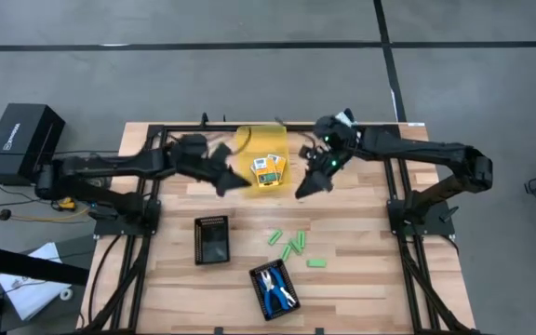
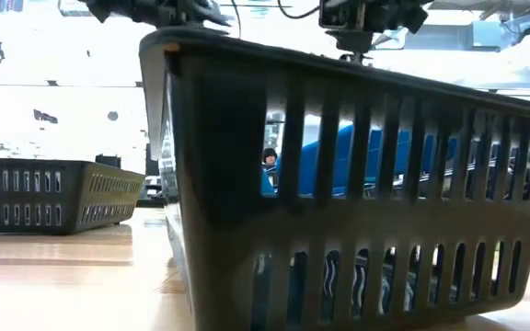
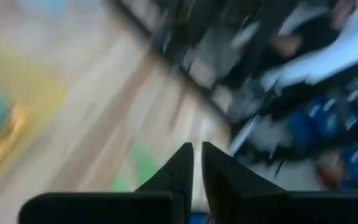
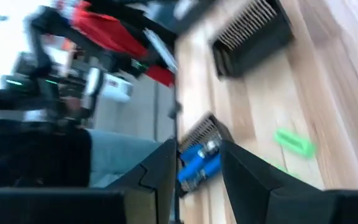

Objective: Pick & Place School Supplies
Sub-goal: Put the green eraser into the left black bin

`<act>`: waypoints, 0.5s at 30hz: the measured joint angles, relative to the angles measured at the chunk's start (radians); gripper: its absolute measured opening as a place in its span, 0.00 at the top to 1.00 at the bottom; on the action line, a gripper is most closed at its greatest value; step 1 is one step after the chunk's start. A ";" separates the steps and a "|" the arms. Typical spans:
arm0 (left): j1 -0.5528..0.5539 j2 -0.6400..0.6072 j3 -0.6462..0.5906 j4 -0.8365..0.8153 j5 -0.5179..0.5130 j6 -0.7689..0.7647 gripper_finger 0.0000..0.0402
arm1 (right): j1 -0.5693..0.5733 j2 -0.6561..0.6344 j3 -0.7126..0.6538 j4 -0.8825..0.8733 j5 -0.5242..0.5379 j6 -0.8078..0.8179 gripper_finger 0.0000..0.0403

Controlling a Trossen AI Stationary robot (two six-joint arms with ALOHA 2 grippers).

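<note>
Between picks, by the look of it. Left hand (image 1: 232,182) closed and empty, right hand (image 1: 307,185) open, flanking the yellow bin (image 1: 249,141) holding printed boxes (image 1: 268,169) near the bench's far edge. Next: reaching for green sticks (image 1: 293,247) mid-bench; pliers (image 1: 274,288) already trayed.

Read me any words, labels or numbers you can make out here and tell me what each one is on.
No text can be read with certainty.
Black case on the floor left of the table: pale logo and lettering, too small to read.
Yellow-orange boxes in the translucent yellow bin: printed faces, too small to read.
</note>
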 joint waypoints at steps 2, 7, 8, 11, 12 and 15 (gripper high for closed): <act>0.025 -0.031 -0.001 0.051 -0.016 -0.003 0.89 | 0.038 0.011 0.000 -0.061 0.060 -0.001 0.71; 0.074 -0.087 -0.003 0.078 -0.039 0.005 0.78 | 0.112 0.040 0.001 -0.160 0.178 -0.009 0.71; 0.075 -0.090 -0.002 0.088 -0.041 0.017 0.76 | 0.122 0.050 -0.001 -0.171 0.208 -0.005 0.71; 0.075 -0.090 -0.002 0.091 -0.038 0.033 0.70 | 0.153 0.094 0.001 -0.165 0.277 0.038 0.71; 0.074 -0.089 -0.003 0.084 -0.036 0.035 0.68 | 0.161 0.114 0.004 -0.147 0.296 0.052 0.71; 0.066 -0.076 -0.002 0.088 -0.030 0.036 0.65 | 0.188 0.195 -0.004 -0.135 0.303 0.101 0.71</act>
